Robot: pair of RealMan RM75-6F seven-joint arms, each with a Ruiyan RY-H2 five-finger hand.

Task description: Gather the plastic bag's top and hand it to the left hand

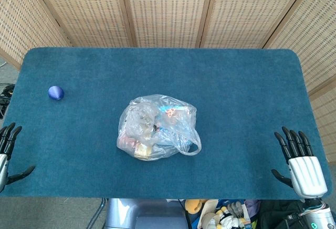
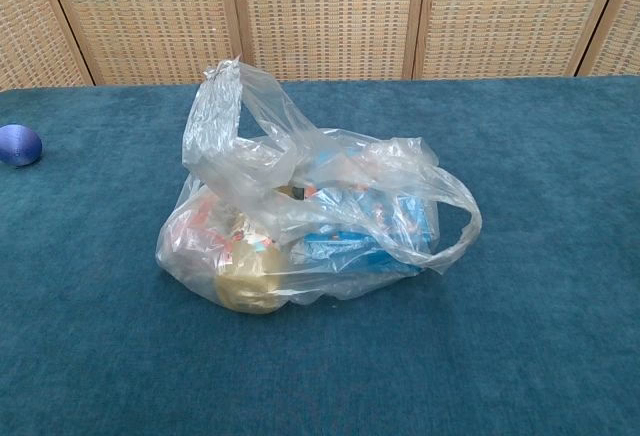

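Note:
A clear plastic bag (image 1: 156, 128) full of small packaged items sits in the middle of the blue table (image 1: 236, 82). In the chest view the bag (image 2: 310, 226) has one handle standing up at its left (image 2: 215, 106) and the other loop lying out to the right (image 2: 460, 226); its top hangs loose and ungathered. My right hand (image 1: 299, 163) is raised above the table's near right corner, fingers spread, holding nothing. My left hand (image 1: 8, 153) shows at the near left edge, fingers apart and empty. Both hands are far from the bag. Neither hand appears in the chest view.
A small blue ball (image 1: 56, 93) lies on the left side of the table, also seen as the blue ball (image 2: 18, 145) in the chest view. Woven folding screens (image 1: 168, 8) stand behind the table. Clutter sits on the floor below the near edge.

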